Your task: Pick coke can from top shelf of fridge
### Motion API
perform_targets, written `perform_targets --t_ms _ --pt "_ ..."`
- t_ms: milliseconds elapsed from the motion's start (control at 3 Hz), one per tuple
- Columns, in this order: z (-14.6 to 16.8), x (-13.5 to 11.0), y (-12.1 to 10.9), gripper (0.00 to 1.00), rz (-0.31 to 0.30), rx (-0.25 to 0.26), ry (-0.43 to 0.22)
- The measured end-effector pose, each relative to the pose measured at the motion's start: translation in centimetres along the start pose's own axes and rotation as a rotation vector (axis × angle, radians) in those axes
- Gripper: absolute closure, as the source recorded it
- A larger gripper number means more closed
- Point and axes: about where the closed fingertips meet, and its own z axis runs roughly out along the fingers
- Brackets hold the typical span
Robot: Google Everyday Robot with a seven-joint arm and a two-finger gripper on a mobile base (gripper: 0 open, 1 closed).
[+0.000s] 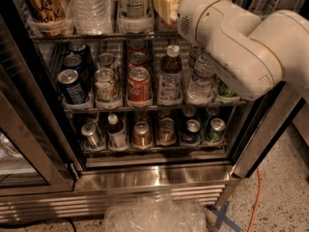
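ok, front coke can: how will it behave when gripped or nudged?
The coke can stands upright in a clear tray, so it probably won't roll; a push likely bumps the can behind. Smooth metal wall: may slip or dent. The gripper is top centre, at the shelf above.

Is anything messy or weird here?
Yes: a crumpled heap of clear plastic lies on the floor before the fridge, looking dropped. Inside, the cans and bottles stand in neat rows. The gripper is up at the highest shelf in view.
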Motion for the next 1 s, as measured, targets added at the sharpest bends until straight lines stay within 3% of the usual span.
perform_targets --t_ms 667,1000 --pt "0.0 -1.1 0.9 1.0 -0.042 -0.009 -0.01" --pt "-0.7 -2.0 0.1 1.0 -0.066 -0.012 -0.076"
